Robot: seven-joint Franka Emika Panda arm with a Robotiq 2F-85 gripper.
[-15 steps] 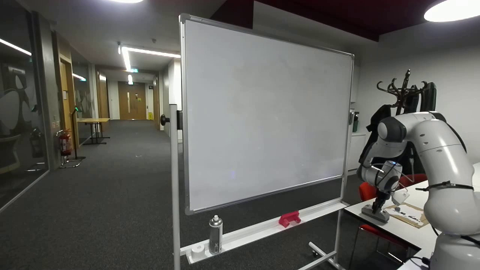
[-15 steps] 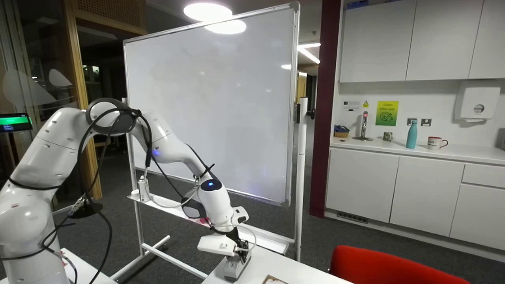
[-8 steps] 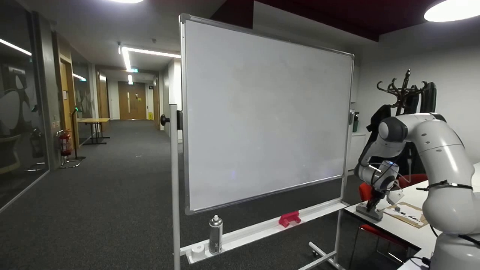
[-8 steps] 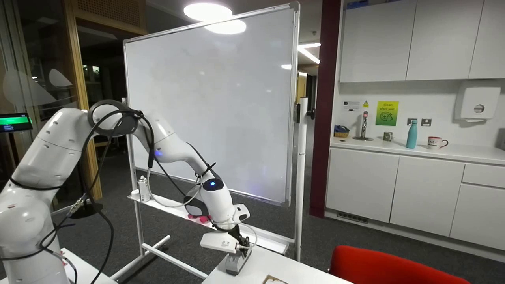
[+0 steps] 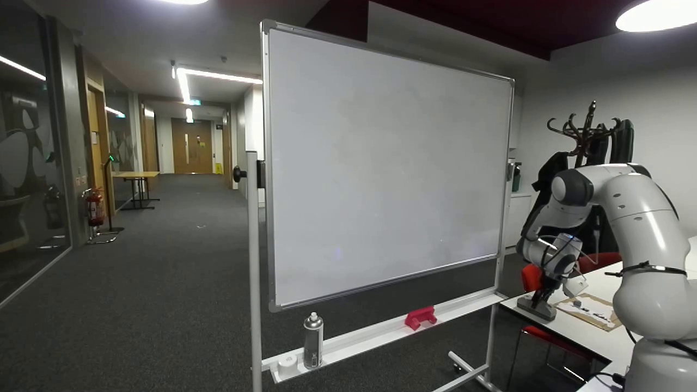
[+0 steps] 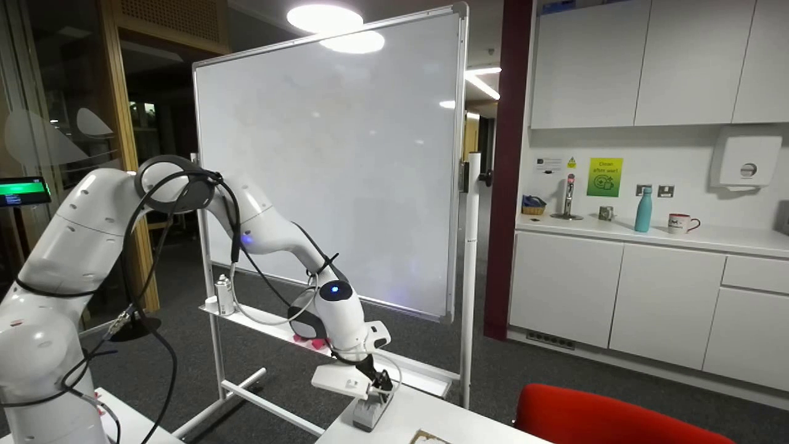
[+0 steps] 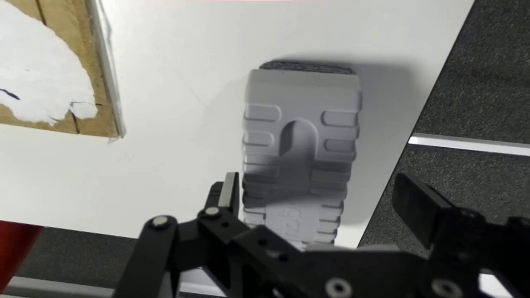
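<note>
A grey whiteboard eraser point(image 7: 302, 97) with ribbed sides and a dark felt underside lies on the white table point(image 7: 178, 82), close to its edge. In the wrist view my gripper point(image 7: 315, 177) stands open astride the eraser's nearer part. One finger point(image 7: 229, 190) is just beside the eraser's left side; the other finger point(image 7: 418, 203) is well clear of its right side, past the table edge. Nothing is gripped. The eraser's near end is hidden behind the gripper's body. Both exterior views show the gripper point(image 5: 540, 296) low over the eraser point(image 6: 368, 414), pointing down.
A cardboard piece point(image 7: 108, 118) with torn white paper lies on the table beside the eraser. A large whiteboard point(image 5: 392, 163) stands by the table; its ledge carries a spray can point(image 5: 313, 343) and a red holder point(image 5: 420, 317). A red chair point(image 6: 604, 416) stands near the table.
Early in the last second the eraser and gripper shifted together a little towards the table's edge. Since then the eraser has stayed put, and the jaws now stand apart from it.
</note>
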